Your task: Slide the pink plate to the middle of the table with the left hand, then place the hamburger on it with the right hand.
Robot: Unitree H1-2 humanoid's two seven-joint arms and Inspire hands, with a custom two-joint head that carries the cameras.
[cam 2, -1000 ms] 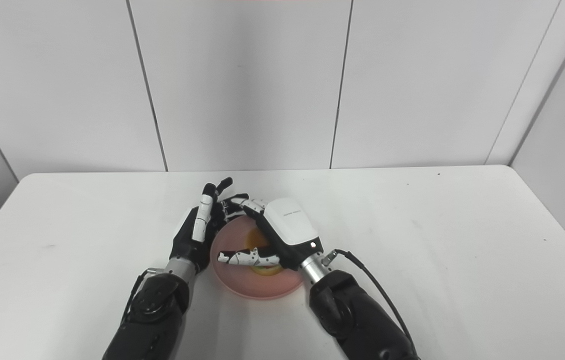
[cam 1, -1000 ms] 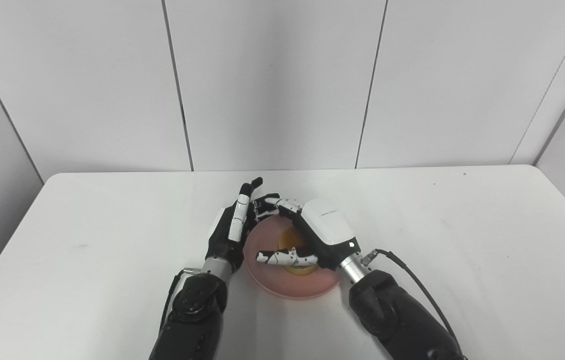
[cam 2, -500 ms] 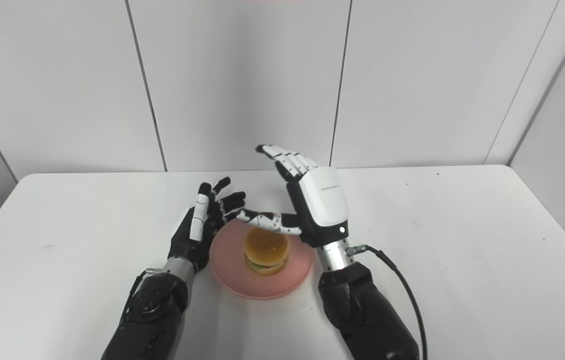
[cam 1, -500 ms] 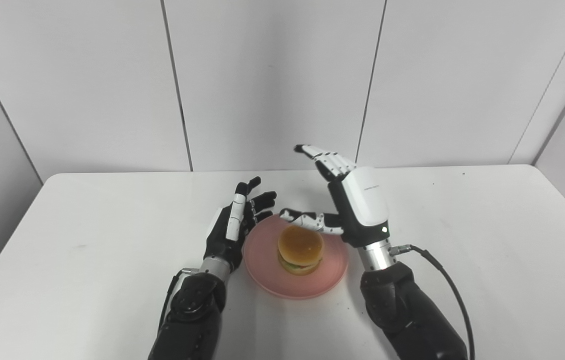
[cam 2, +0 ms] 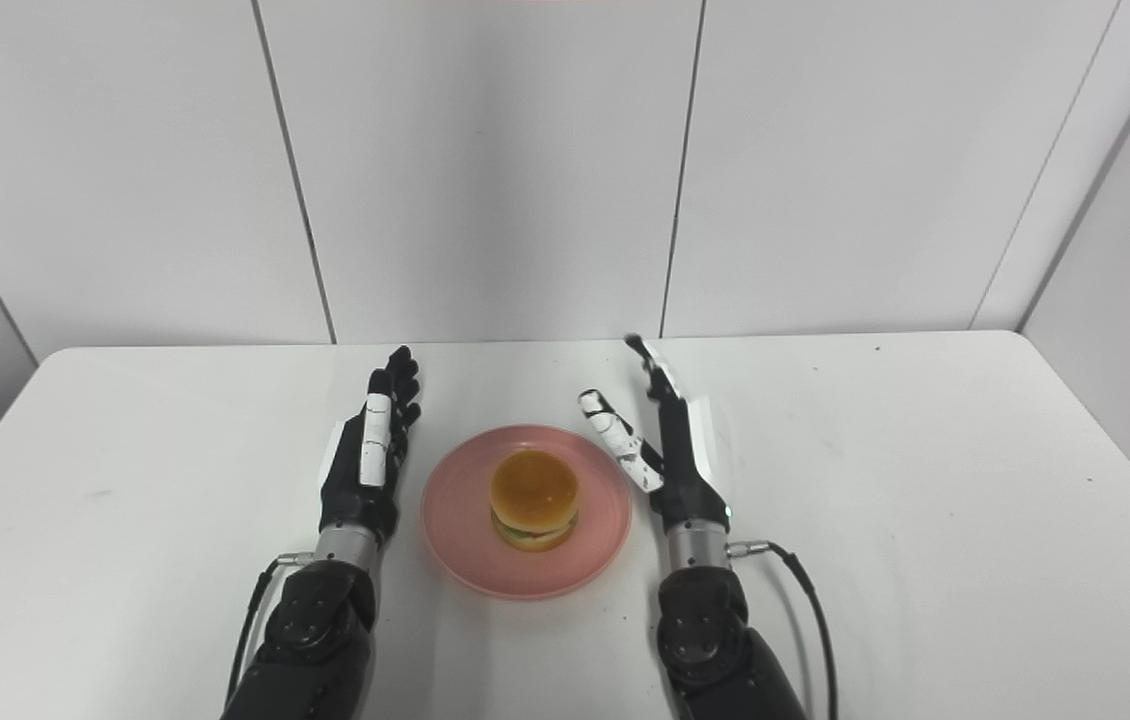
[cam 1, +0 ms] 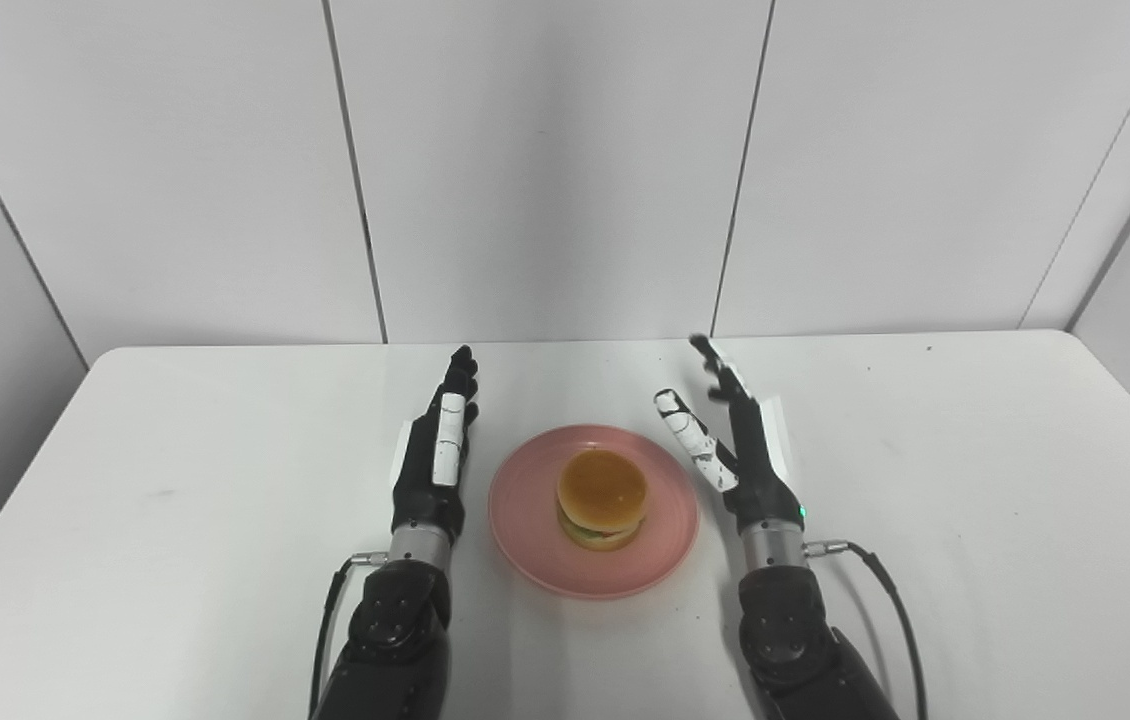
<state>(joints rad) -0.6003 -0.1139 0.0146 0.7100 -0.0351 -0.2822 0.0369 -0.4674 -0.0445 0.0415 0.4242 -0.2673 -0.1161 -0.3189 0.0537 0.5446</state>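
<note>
The pink plate [cam 1: 660, 545] lies near the middle of the white table [cam 1: 175, 560]. The hamburger [cam 1: 602, 497] stands upright on the plate, about at its centre. My left hand [cam 1: 435, 455] is open, edge-on with fingers straight, just left of the plate and apart from it. My right hand [cam 1: 735, 440] is open with fingers spread, raised just right of the plate and holding nothing. The same scene shows in the right eye view: plate [cam 2: 585, 555], hamburger [cam 2: 534, 511], left hand [cam 2: 368, 460], right hand [cam 2: 665, 440].
White wall panels stand behind the table's far edge [cam 1: 565, 340]. A cable [cam 1: 885, 590] runs from my right wrist over the table.
My right hand let go of the hamburger, lifted off it and swung out to the right of the plate. My left hand straightened and drew a little left, away from the plate rim.
</note>
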